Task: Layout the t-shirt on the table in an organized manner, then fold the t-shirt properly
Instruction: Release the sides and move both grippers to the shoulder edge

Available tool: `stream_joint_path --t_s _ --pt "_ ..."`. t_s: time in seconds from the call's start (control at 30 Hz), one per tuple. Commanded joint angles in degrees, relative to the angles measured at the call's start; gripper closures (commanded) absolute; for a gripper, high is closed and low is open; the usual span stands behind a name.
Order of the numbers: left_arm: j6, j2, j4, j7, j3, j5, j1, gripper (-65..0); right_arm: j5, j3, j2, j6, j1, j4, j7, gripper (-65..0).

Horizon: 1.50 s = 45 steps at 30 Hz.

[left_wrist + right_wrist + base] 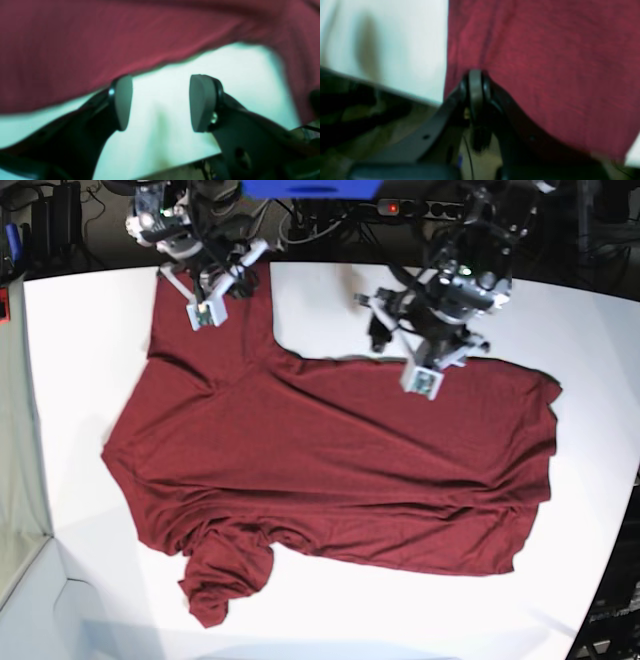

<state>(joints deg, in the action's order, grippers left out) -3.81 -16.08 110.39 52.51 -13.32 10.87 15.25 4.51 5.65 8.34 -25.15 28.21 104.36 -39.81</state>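
1. t-shirt [330,460] spread across the white bench [70,380], hem toward the left arm's side; near sleeve bunched and crumpled at the front edge; body creased.
2. right tool [475,82] shut and empty above a far corner of the cloth at the bench's back edge; fabric lies flat below its tips.
3. left tool [160,102] parted, nothing between its pads [123,102]; bare bench under it, shirt edge just beyond.
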Motion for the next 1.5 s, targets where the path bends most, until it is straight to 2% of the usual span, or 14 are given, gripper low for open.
stream_joint_path --t_s 0.0,0.13,0.33,0.57,0.83,0.97,1.1,1.23,1.33,1.47 --pt "-0.01 -0.06 1.74 -1.39 1.67 0.07 0.18 -35.2 0.01 -0.68 0.23 -0.22 -1.26 -0.75 0.30 0.0" --pt "-0.01 -0.76 1.74 -1.39 6.60 0.07 3.35 -35.2 0.01 -3.32 0.23 -0.22 -6.54 -6.03 0.47 0.0" --pt "-0.01 -0.85 1.74 -1.39 11.26 0.07 7.13 -35.2 0.01 -3.58 0.23 -0.22 -15.50 -13.24 0.30 0.0" --pt "0.08 -0.85 1.74 -1.39 13.37 0.07 8.10 -35.2 0.01 -3.58 -0.29 -0.22 -18.32 -10.69 0.21 0.0" --pt "0.08 -0.23 1.74 -1.39 12.93 0.16 7.48 -35.2 0.10 -3.58 -2.14 -0.30 -14.10 5.31 -7.97 0.0" --pt "0.08 -0.23 1.48 -1.39 12.93 0.16 6.60 -35.2 0.10 -3.67 -2.40 -0.30 -11.63 8.48 -11.22 -0.6" --pt "0.08 -0.23 1.39 -1.39 12.75 0.16 6.25 -35.3 0.10 -3.67 -2.58 -0.30 -9.09 8.66 -13.95 -9.8" --pt "0.08 -0.67 1.66 -1.39 9.76 0.16 6.25 -35.3 0.10 -5.17 -2.76 -0.30 -5.04 8.83 -13.77 -16.3" --pt "0.08 -0.76 1.66 -1.30 7.39 0.16 6.25 -35.3 0.10 -6.40 -3.20 -0.30 -2.67 8.83 -13.77 -19.0" --pt "0.08 -0.76 1.57 -1.30 5.54 0.16 6.34 -35.3 0.10 -6.75 -3.81 -0.22 -1.17 8.83 -13.51 -19.4"
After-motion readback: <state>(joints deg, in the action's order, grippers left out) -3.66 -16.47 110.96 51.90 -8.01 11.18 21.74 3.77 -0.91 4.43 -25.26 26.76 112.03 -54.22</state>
